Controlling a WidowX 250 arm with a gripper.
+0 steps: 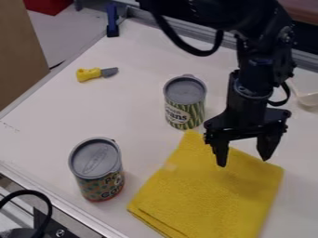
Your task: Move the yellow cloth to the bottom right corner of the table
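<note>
One folded yellow cloth (pixel 208 195) is lying toward the near edge of the worktop (pixel 68 111), its far corner just beside the green-striped can (pixel 185 100). Over the cloth, the pincer (pixel 243 161) is hanging with its fingers apart. Good work is probably calling for lowering gently, pinching every layer, then dragging low toward the bottom right corner.

1. From where I stand, soft, moderate light spreads fairly evenly over the white table (pixel 142 56).
2. A faint, soft-edged shadow dulls the yellow cloth (pixel 205 200) beneath the hand (pixel 245 162).
3. Both can lids (pixel 94 158) carry a muted grey sheen.
4. The black robot arm (pixel 258 60) swallows light, its upper details sinking into darkness.
</note>
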